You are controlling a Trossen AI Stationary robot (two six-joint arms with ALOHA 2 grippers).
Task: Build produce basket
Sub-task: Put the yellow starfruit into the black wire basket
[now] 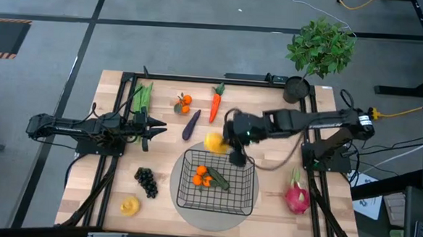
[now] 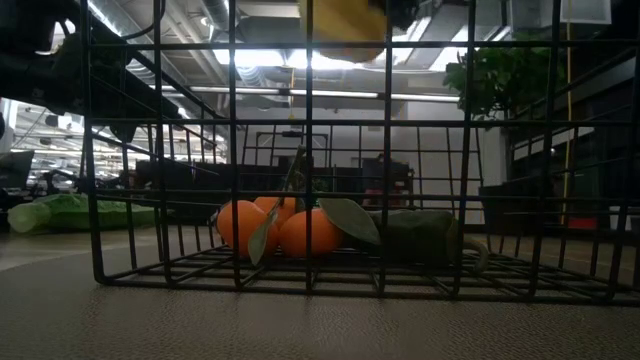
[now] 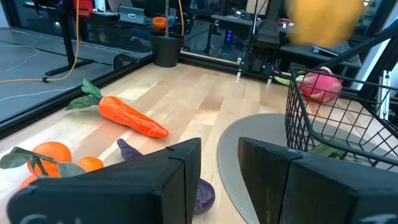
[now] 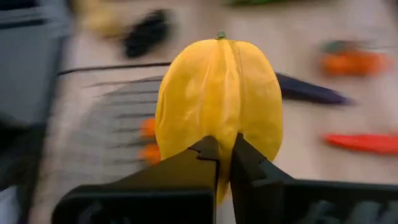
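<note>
The right hand (image 1: 230, 143) grasps the yellow fruit (image 1: 214, 142) by its edge just beyond the basket's (image 1: 187, 198) far rim; the thin pinch may slip, dropping it outside.

The right gripper (image 4: 225, 152) clamps a ribbed yellow fruit (image 4: 219, 102) above the blurred basket (image 4: 118, 112)

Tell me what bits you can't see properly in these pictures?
- Yellow fruit, low view: top cut off by the picture's edge.
- Eggplant, left wrist view: mostly hidden behind the left end effector.
- Grapes, right wrist view: blurred.
- Green vegetable in the basket, low view: too dark to name.
</note>
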